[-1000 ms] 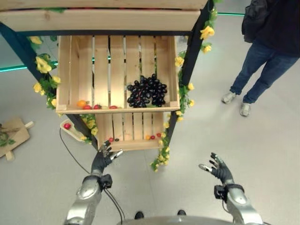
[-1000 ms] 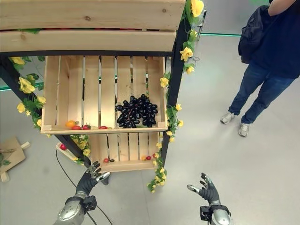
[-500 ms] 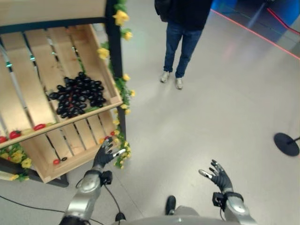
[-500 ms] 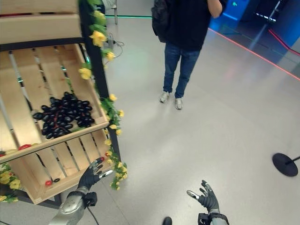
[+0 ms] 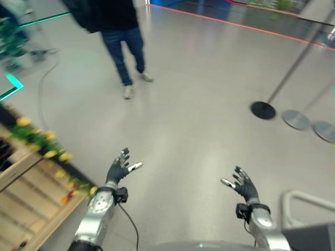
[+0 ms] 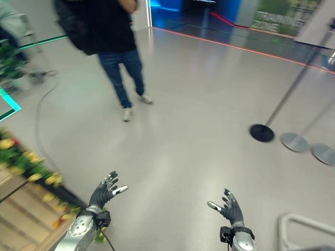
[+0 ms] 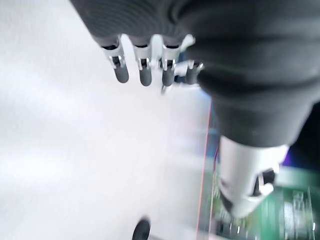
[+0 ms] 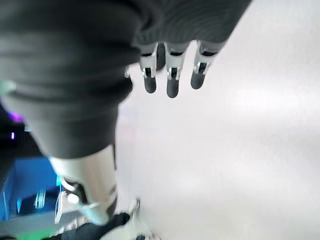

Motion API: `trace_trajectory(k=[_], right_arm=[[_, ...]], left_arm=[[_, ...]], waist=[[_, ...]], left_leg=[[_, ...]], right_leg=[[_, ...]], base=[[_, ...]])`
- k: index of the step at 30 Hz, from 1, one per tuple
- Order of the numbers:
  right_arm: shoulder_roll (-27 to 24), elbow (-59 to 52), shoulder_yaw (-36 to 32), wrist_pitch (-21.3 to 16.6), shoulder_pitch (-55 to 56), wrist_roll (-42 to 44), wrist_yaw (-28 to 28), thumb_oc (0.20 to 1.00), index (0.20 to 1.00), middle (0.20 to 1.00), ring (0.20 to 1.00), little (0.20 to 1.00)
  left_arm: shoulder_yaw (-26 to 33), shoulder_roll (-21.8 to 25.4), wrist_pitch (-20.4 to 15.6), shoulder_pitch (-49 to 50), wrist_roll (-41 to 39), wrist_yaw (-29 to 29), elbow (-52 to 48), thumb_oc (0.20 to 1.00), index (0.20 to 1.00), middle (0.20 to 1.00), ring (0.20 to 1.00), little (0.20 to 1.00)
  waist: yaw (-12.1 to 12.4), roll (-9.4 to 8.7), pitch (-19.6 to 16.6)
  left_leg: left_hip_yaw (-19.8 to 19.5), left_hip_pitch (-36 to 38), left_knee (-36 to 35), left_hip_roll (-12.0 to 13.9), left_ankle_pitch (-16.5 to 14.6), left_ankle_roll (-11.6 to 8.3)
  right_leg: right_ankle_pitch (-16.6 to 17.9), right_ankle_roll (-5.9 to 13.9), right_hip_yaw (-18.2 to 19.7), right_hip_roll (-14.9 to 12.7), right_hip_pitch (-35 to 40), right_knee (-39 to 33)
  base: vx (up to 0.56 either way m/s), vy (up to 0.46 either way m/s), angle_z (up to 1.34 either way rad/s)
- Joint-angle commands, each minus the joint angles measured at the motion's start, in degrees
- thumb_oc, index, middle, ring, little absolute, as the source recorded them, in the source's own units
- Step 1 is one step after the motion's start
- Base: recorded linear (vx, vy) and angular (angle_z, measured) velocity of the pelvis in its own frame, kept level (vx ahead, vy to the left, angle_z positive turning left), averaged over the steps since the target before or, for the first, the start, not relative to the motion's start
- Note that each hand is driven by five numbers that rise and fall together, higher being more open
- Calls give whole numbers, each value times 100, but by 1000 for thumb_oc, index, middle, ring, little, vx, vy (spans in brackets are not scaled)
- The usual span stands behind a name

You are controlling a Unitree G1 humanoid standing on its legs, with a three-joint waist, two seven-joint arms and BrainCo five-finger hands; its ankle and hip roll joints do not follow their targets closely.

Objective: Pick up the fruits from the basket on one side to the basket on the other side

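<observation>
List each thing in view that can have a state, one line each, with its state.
left hand: open, fingers spread, holding nothing, above bare floor.
right hand: open, fingers spread, holding nothing.
wooden crate shelf: at the robot's left, mostly cut off by the frame edge.
person: standing on the floor ahead.
round-based post: upright on the floor.

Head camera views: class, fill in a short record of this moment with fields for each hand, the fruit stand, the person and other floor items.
left hand: open, empty, over bare floor
right hand: open, empty, over bare floor
wooden crate stand: at the view's lower left edge, yellow flowers along its frame
fruit in hands: none
person: standing beyond the hands, dark top, jeans
stanchion bases: on the floor, far right
</observation>
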Motion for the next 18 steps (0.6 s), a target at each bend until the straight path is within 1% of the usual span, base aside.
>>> trace_trajectory(k=[1,2,3,4,5,6,7,8,9,10,11,12,13,14,15,16,18], right_arm=[[119,-430,-100,-215,-33,-14,-2,1000,1000,1000,1000,1000],[84,-452,-101,-235,-27,15,-2,1000,1000,1000,1000,1000],[44,-462,-105,-251,-23,32,-12,1000,1000,1000,1000,1000],[-57,-471,-66,-256,16,43,3,1000,1000,1000,1000,1000],[-61,-474,-65,-256,20,45,3,1000,1000,1000,1000,1000],[-133,-433,-35,-255,22,32,12,1000,1000,1000,1000,1000],[-220,-411,17,-243,0,-9,20,1000,1000,1000,1000,1000],[-341,-294,144,-209,-31,-85,35,1000,1000,1000,1000,1000],[-341,-290,147,-211,-33,-85,35,1000,1000,1000,1000,1000],[-359,-301,175,-169,-53,-109,71,1000,1000,1000,1000,1000],[-385,-249,236,-137,-117,-142,124,1000,1000,1000,1000,1000],[-385,-248,237,-137,-120,-141,125,1000,1000,1000,1000,1000],[-377,-190,248,-135,-100,-92,180,1000,1000,1000,1000,1000],[-422,-183,204,-143,-66,-84,183,1000,1000,1000,1000,1000],[-451,-184,173,-152,-57,-60,174,1000,1000,1000,1000,1000],[-473,-67,214,-170,-179,-86,115,1000,1000,1000,1000,1000],[-474,-64,213,-171,-185,-86,115,1000,1000,1000,1000,1000]], left_arm=[[159,182,-213,-180,-204,84,-345,1000,1000,1000,1000,1000],[206,165,-216,-171,-190,103,-332,1000,1000,1000,1000,1000],[222,148,-216,-162,-210,126,-341,1000,1000,1000,1000,1000],[256,78,-198,-71,-283,145,-332,1000,1000,1000,1000,1000],[257,75,-198,-67,-284,145,-334,1000,1000,1000,1000,1000],[275,33,-209,-10,-304,167,-313,1000,1000,1000,1000,1000],[311,1,-223,94,-331,195,-310,1000,1000,1000,1000,1000],[354,-98,-242,266,-403,267,-298,1000,1000,1000,1000,1000],[357,-98,-242,267,-403,268,-299,1000,1000,1000,1000,1000],[448,-178,-244,409,-407,282,-301,1000,1000,1000,1000,1000],[559,-285,-274,546,-442,300,-318,1000,1000,1000,1000,1000],[562,-285,-274,544,-441,300,-319,1000,1000,1000,1000,1000],[604,-293,-274,591,-460,289,-301,1000,1000,1000,1000,1000],[613,-293,-303,581,-521,328,-281,1000,1000,1000,1000,1000],[594,-291,-302,590,-542,327,-273,1000,1000,1000,1000,1000],[586,-301,-313,522,-541,436,-236,1000,1000,1000,1000,1000],[586,-302,-314,516,-541,436,-233,1000,1000,1000,1000,1000]], waist=[[-140,-258,49],[-157,-244,85],[-171,-246,135],[-135,-215,281],[-131,-174,305],[-92,-148,403],[-29,-167,500],[97,-187,633],[75,-198,614],[131,-278,590],[283,-164,602],[281,-189,590],[236,-142,556],[265,-102,550],[293,-51,562],[425,48,548],[430,40,546]], left_leg=[[7,-373,701,140,-189,173],[-39,-468,1183,376,-167,32],[-125,-547,1553,505,-80,-47],[-424,-726,2624,857,199,-278],[-472,-758,2745,963,186,-339],[-973,-901,3429,1057,385,-444],[-1536,-1112,4002,872,483,-436],[-2696,-1625,4192,281,696,-189],[-2711,-1651,4183,262,712,-185],[-3236,-1767,4220,-308,542,-32],[-3878,-1866,3659,-805,350,145],[-3866,-1869,3615,-832,393,152],[-3867,-1740,3331,-640,516,195],[-4016,-1804,2949,-502,556,181],[-4173,-1801,2400,-441,426,193],[-4790,-1675,1026,-409,478,62],[-4780,-1653,953,-409,534,59]], right_leg=[[796,546,360,-244,621,-1225],[658,433,487,-49,642,-1298],[551,360,597,58,670,-1345],[317,113,845,357,870,-1508],[294,76,849,436,905,-1531],[230,-48,1018,624,1011,-1645],[174,-147,1242,706,1054,-1684],[283,-231,1604,687,960,-1644],[283,-230,1584,674,943,-1644],[347,-217,1876,588,871,-1621],[384,-140,2398,739,907,-1633],[399,-137,2398,710,887,-1636],[367,-108,2534,804,894,-1667],[357,-58,2690,802,909,-1656],[298,-4,2768,810,951,-1661],[174,84,3172,859,1020,-1705],[188,81,3177,853,1006,-1706]], base=[[52,-308,-76],[90,-290,-56],[171,-406,-83],[133,-289,-88],[123,-316,-133],[53,-186,-117],[29,-94,-137],[-4,8,-94],[-3,81,-113],[144,42,-139],[140,43,-155],[165,25,-143],[111,75,-130],[188,140,-112],[290,302,-98],[217,223,-63],[124,142,-93]])
